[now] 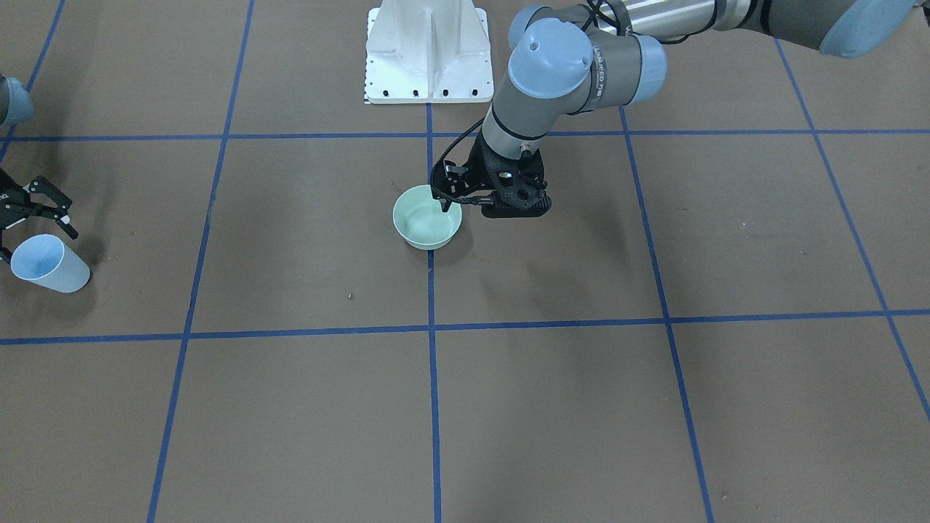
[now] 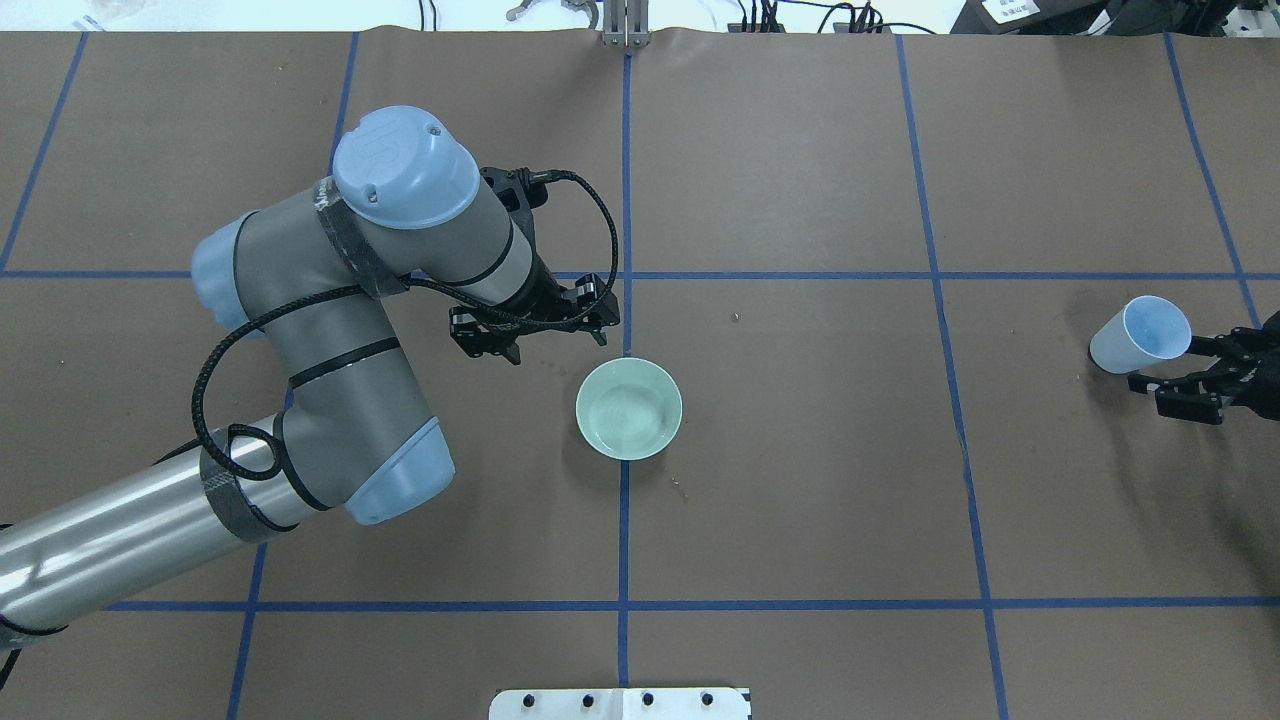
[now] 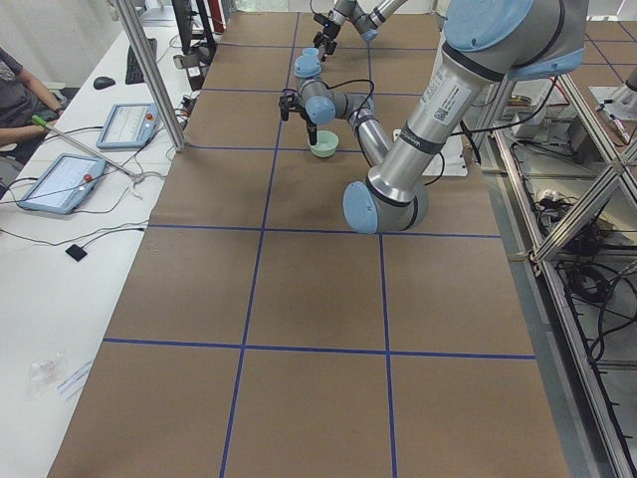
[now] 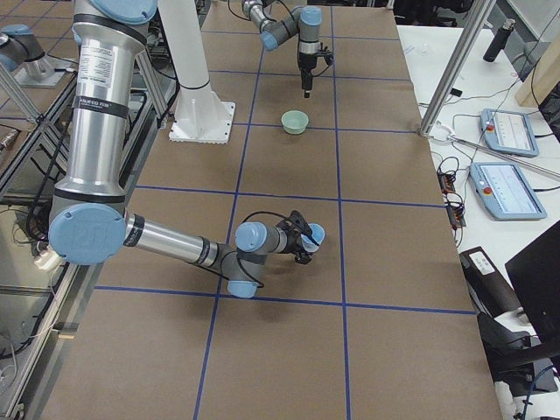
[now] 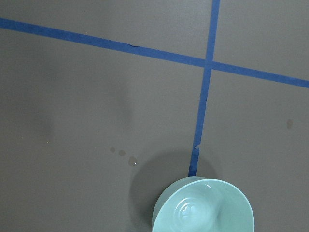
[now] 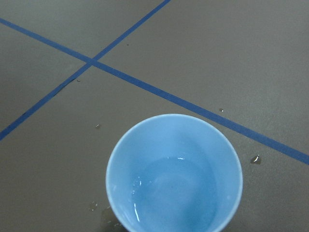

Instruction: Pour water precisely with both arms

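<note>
Brown table (image 2: 800, 500) gridded with blue tape (image 2: 625, 530); white desk (image 3: 60, 249) alongside holds two tablets (image 3: 60, 181).

Even, diffuse light from above fills every view, bright enough but flat. Shadows stay soft: a faint smudge under the bowl (image 1: 427, 218) at centre, another beside the cup (image 1: 49, 264) at the left edge. Glare streaks the steel arm tube (image 2: 110, 530) at lower left (also a white-blown strip along the top edge). The wrist views look dimmer and greyer, with small glints on the water (image 6: 174, 193).
</note>
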Available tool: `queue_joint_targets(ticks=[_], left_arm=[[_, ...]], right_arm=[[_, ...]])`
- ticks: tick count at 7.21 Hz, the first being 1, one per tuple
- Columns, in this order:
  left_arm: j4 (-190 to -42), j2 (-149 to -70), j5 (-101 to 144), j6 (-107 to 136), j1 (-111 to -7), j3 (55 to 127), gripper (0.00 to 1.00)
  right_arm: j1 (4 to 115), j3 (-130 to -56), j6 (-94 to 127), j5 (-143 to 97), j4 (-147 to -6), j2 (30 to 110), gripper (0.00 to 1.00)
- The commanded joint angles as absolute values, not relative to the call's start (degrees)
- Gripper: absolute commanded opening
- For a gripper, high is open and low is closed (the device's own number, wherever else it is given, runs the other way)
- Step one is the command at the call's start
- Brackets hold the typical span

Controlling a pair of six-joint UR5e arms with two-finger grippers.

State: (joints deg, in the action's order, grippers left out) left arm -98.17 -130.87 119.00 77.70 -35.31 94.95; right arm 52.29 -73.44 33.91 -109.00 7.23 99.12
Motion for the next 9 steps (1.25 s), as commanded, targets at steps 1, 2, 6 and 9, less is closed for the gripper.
queue_joint_targets(ticks=[1, 2, 6, 9], left_arm=[[-98.17, -130.87, 119.00, 77.70, -35.33, 95.01, 1.00], [-98.17, -130.78, 119.00, 77.70, -35.33, 94.92, 1.00], [-98.17, -130.78, 119.00, 77.61, -35.51, 94.92, 1.00], [-98.17, -130.78, 119.00, 77.61, -35.68, 95.01, 1.00]], right_arm=[[52.12, -73.30, 33.93, -108.02, 7.38, 98.09, 0.99], [52.12, -73.13, 33.93, -107.84, 7.38, 97.22, 0.99], [51.94, -72.51, 33.66, -105.91, 7.38, 96.24, 0.96], [51.94, -73.12, 33.57, -105.82, 8.17, 96.24, 0.31]])
